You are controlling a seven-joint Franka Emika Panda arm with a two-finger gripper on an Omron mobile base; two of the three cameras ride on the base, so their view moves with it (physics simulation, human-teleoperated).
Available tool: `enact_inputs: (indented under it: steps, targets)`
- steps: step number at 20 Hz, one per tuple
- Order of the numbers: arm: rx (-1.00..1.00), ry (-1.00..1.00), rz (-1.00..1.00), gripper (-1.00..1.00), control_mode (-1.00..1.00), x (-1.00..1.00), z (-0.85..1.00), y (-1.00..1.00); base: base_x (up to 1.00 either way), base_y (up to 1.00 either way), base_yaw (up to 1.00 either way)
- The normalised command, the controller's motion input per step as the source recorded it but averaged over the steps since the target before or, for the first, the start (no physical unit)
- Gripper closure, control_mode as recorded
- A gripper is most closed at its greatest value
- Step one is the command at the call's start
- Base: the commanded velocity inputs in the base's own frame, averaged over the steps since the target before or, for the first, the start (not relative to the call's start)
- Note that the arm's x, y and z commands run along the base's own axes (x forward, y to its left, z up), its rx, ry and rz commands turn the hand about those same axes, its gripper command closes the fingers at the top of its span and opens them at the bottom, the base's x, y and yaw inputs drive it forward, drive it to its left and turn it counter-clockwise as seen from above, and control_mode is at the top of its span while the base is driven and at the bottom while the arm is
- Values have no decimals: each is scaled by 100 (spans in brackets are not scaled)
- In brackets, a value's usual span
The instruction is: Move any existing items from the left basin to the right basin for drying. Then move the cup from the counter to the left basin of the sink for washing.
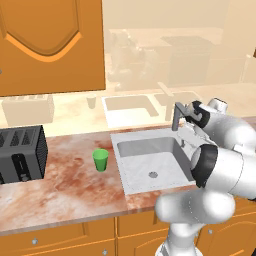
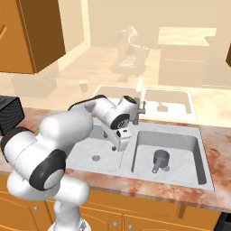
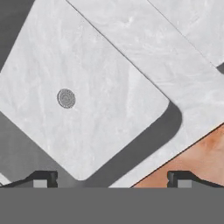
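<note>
The green cup (image 1: 100, 160) stands upright on the marbled counter (image 1: 65, 185), left of the sink (image 1: 131, 187). The dark grey pot (image 2: 160, 160) sits in the right basin (image 2: 185, 146), handle toward the front. The left basin (image 2: 88, 151) holds nothing, and its drain (image 3: 66, 98) shows below the hand. My gripper (image 2: 115, 147) hangs open over the left basin near the divider, fingers pointing down with nothing between them. In the hand view the gripper (image 3: 111, 179) has its fingertips (image 3: 41, 179) spread wide above the basin floor.
A grey faucet (image 2: 137, 113) rises behind the sink between the basins, close to my hand. A black toaster (image 1: 20, 152) stands on the counter at the far left. Orange cabinets hang above the counter on the left.
</note>
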Motion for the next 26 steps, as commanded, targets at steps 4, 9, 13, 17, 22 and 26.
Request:
enact_inputs:
  steps: [4,9,13,17,22,26]
  targets:
    - [-5,10,-2,-100,-100,4,5,82,0,0,0]
    - [-4,10,0,-100,-100,13,2,80,0,0,0]
    - [-2,5,0,-100,-100,12,0,72,0,0,0]
    - [0,1,0,-100,-100,9,0,45,0,0,0]
    - [0,-2,7,-100,-100,9,0,34,0,0,0]
    - [0,-3,12,-100,-100,8,0,35,0,0,0]
